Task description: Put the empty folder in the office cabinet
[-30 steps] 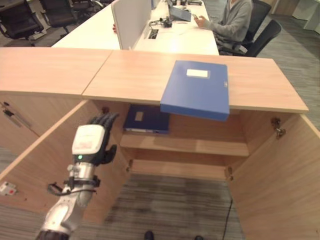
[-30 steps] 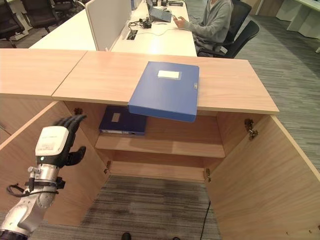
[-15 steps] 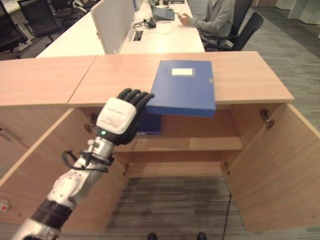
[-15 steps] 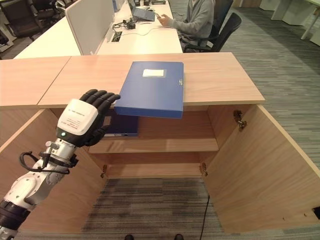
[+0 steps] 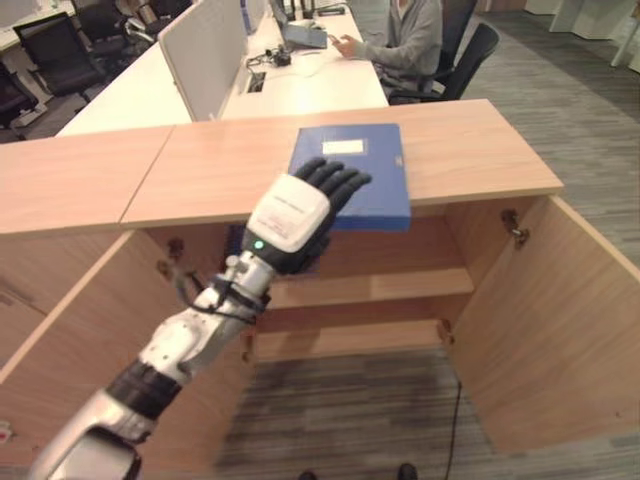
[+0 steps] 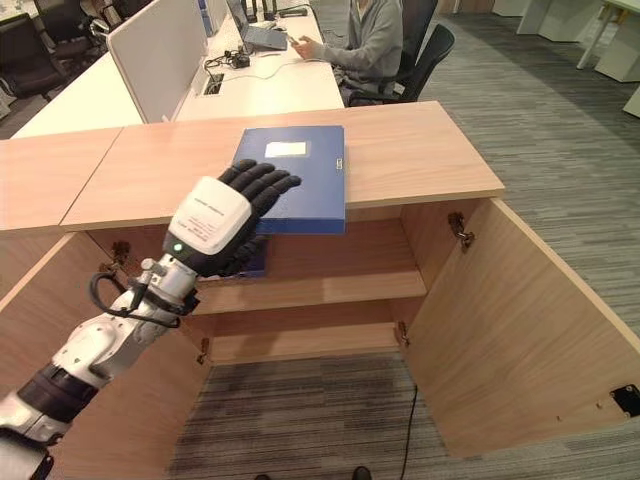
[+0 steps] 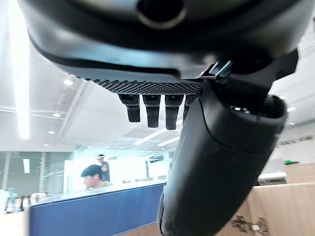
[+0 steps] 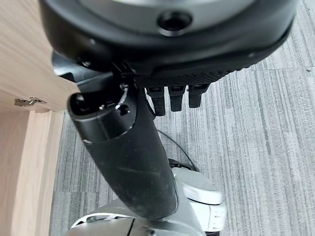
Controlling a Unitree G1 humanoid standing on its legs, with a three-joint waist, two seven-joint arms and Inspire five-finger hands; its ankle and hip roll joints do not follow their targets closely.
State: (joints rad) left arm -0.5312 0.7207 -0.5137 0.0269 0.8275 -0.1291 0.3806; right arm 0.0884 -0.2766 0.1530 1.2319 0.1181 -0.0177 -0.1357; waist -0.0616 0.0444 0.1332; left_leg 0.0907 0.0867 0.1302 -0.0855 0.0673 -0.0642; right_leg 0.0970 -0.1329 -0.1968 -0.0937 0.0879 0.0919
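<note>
Left door: swung open at the left of the cabinet, wooden, its inner face showing.
Left hand: raised in front of the cabinet's top edge, back of the hand up, fingers stretched out straight and a little apart, holding nothing. Its own wrist view shows the fingers straight and the thumb free.
Folder: blue, with a white label, lying flat on the cabinet top, its near edge sticking out past the front edge. The left hand's fingertips overlap its near left corner; whether they touch it or hover just above cannot be told.
Second folder: also blue, lying inside the cabinet on the left part of the upper shelf, mostly hidden behind the left hand.
Shelf: wooden board across the inside of the cabinet, bare to the right of the second folder.
Desk: white, far behind the cabinet, with a grey divider panel and a laptop.
Person: in a grey top, seated on a dark chair at the desk's right side.
Right door: open at the right, a metal hinge at its upper inner corner.
Right hand: seen in its own wrist view above grey carpet, fingers straight, thumb apart, holding nothing.
</note>
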